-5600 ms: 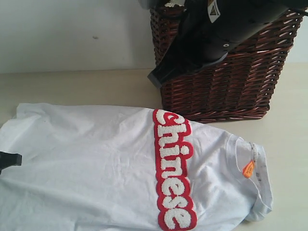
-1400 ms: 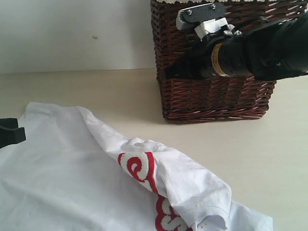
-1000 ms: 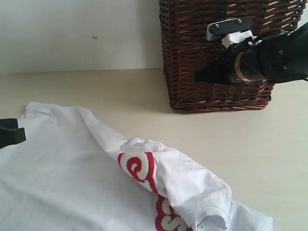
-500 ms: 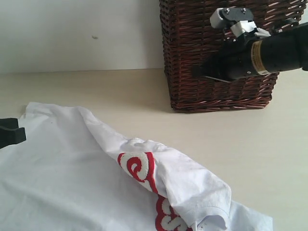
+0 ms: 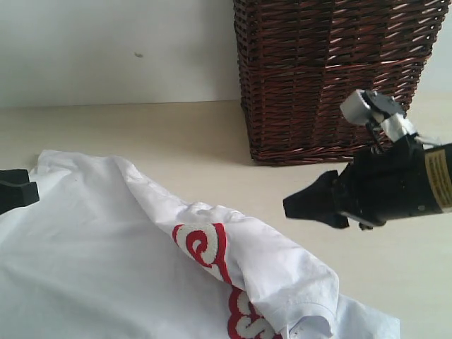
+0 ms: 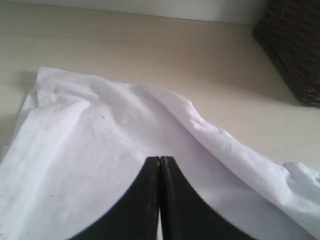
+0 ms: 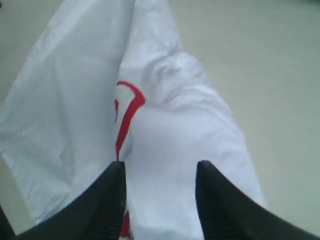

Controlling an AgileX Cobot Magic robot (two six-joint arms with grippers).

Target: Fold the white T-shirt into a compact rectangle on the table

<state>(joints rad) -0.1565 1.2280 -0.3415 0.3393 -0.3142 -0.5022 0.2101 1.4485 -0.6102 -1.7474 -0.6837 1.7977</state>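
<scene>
Pale beige desk (image 5: 141, 134) runs back to a white wall (image 5: 106, 49). A dark brown wicker basket (image 5: 332, 78) stands at the rear right. On the desk at front left lies the white T-shirt (image 5: 92, 261), one side folded over so that its red lettering (image 5: 212, 247) is partly covered. Left jaws: pressed together, over the shirt near its left edge. Right jaws: apart, above the folded-over part. Right arm (image 5: 395, 187) hangs in front of the basket.

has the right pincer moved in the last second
Yes. The right pincer has come down from in front of the basket to below its base, over the table, nearer the shirt.
</scene>
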